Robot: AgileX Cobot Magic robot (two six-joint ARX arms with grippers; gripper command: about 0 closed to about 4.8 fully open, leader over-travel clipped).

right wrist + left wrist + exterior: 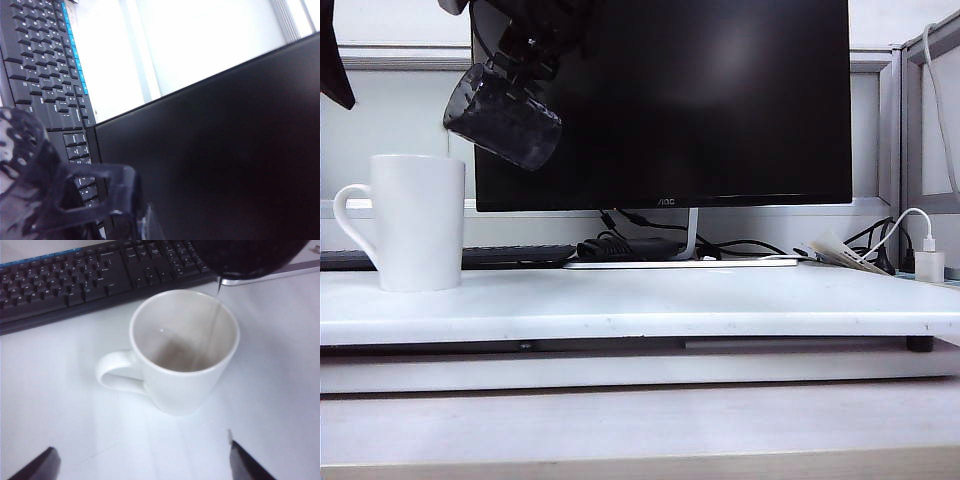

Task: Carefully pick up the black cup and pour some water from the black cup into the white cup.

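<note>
A: Exterior: black cup (503,115) upper left, tilted, clenched in right gripper (525,50) above white cup (417,222).

B: Left wrist: water (216,315) entering by the far rim; could spill outside. Left gripper (142,460) spread wide, empty.

A: Right wrist: glossy cup lower left; could slip.

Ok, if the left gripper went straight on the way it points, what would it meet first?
Probably the white cup: it sits between the left gripper's open fingers in the left wrist view, standing on the table. Depth is unclear.
</note>
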